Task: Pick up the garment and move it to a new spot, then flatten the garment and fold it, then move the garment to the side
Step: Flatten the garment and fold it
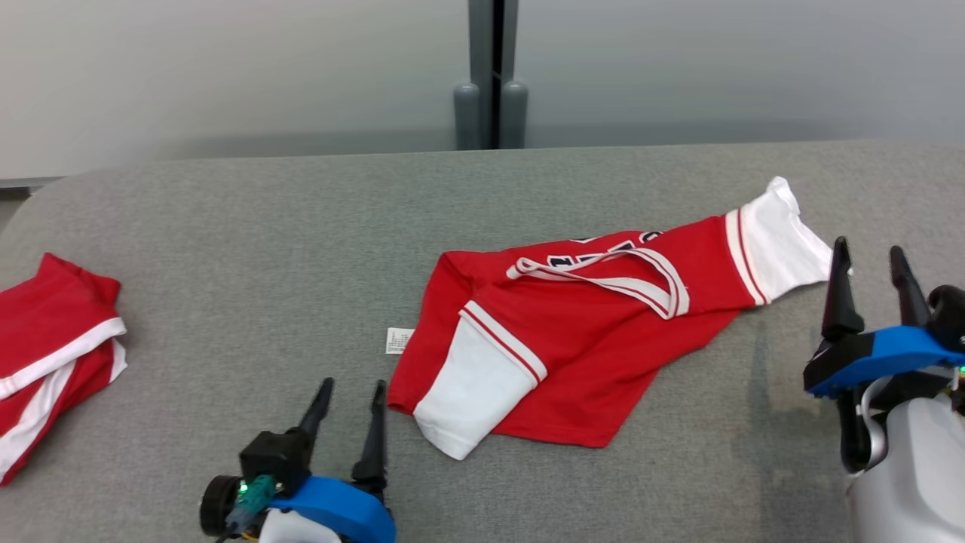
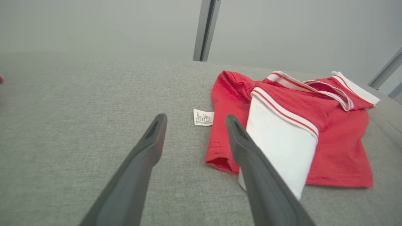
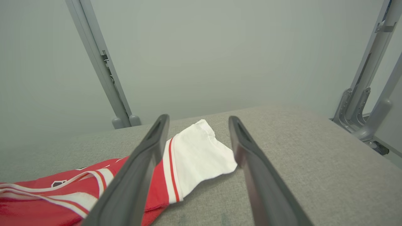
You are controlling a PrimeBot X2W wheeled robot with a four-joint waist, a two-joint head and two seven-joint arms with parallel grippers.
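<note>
The grey fabric-covered table (image 1: 226,226) spans the head view, with a grey post (image 1: 494,75) standing at its far edge. The garment (image 1: 588,339), a red jersey with white sleeves and a striped V-neck, lies rumpled on the table, right of centre. One white sleeve reaches to the far right and the other is folded over the near left corner. A second red and white garment (image 1: 45,347) lies bunched at the table's left edge, well apart from the first. The right gripper (image 1: 868,246) sits just beside the far-right sleeve, fingers spread apart. The left gripper (image 1: 353,385) sits near the near-left sleeve, fingers also spread. A small white label (image 1: 398,340) pokes out from the jersey's left edge
</note>
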